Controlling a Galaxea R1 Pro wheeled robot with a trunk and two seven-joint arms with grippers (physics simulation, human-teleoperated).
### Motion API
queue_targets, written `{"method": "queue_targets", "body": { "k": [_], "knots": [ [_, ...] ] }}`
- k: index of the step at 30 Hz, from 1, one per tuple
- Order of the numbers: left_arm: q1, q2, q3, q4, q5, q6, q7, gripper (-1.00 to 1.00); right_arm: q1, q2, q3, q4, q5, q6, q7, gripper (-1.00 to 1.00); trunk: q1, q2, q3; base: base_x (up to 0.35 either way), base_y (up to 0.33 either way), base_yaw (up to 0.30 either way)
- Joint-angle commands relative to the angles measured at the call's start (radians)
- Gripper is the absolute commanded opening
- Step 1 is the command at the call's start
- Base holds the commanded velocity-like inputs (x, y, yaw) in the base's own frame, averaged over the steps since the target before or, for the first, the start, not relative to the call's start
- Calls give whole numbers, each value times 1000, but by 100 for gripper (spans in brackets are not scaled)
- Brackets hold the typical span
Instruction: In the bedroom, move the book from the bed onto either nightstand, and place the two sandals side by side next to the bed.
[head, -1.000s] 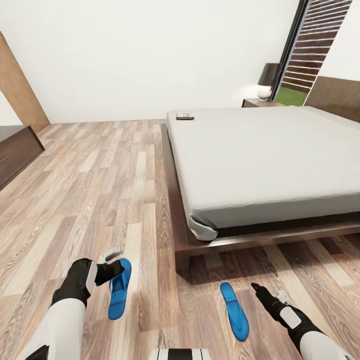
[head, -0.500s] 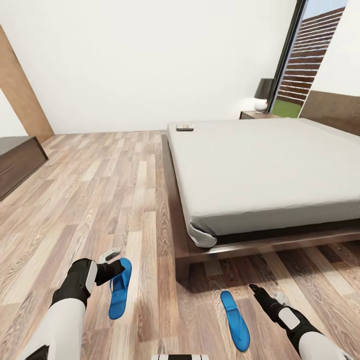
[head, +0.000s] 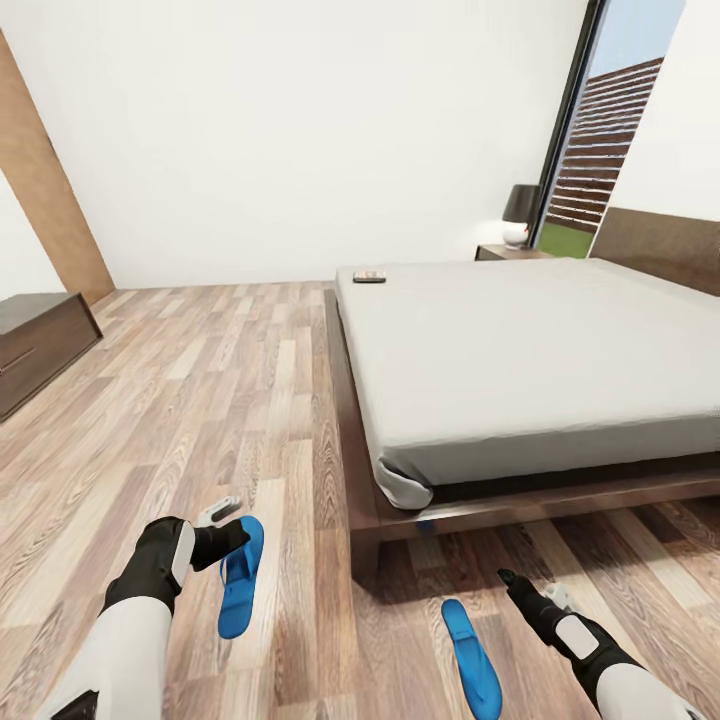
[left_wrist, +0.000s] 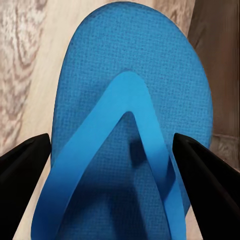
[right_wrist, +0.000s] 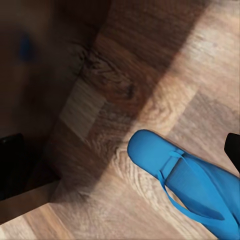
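Note:
One bright blue sandal (head: 238, 580) is at the near left, toe end between the fingers of my left gripper (head: 228, 540). In the left wrist view its sole and strap (left_wrist: 131, 125) span the gap between the black fingertips (left_wrist: 27, 160), which press its two edges. The other sandal (head: 472, 658) lies on the floor near the bed's foot corner, just left of my open right gripper (head: 515, 588); it also appears as the sandal (right_wrist: 192, 185) in the right wrist view. The book (head: 369, 277) lies at the far left corner of the bed (head: 520, 350). A nightstand (head: 500, 252) stands beyond the bed.
A black-shaded lamp (head: 520, 212) stands on the nightstand by the tall window (head: 600, 140). A long dark sideboard (head: 40, 345) runs along the left. The bed's dark wooden frame (head: 345, 400) juts out low between the two sandals. Wood-plank floor stretches left of the bed.
The head view has risen, so bed, floor and the right sandal slid down in the picture. The left sandal kept its place at my left gripper. Both arms look unmoved.

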Motion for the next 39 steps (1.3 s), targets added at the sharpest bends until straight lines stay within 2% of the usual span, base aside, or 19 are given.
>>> {"method": "queue_targets", "body": {
  "k": [1,12,19,31,39],
  "knots": [
    [-1,-2,6,-2,-12,4,-9,-100,0,0,-2,-1,-9,7,2,100,-1,0,3,0,0,0],
    [-1,-2,7,-2,-12,4,-9,-100,0,-1,-2,34,-12,5,3,100,-6,3,46,0,0,0],
    [-1,-3,7,-2,-12,4,-9,-100,0,-1,-1,40,-12,5,4,100,-6,3,46,0,0,0],
    [-1,-3,5,-2,-11,4,-9,-100,0,-1,-2,42,-12,6,4,100,-11,5,92,0,0,0],
    [-1,-3,5,-2,-11,4,-9,-100,0,-1,-2,42,-11,7,3,100,-11,5,92,0,0,0]
  ]
}}
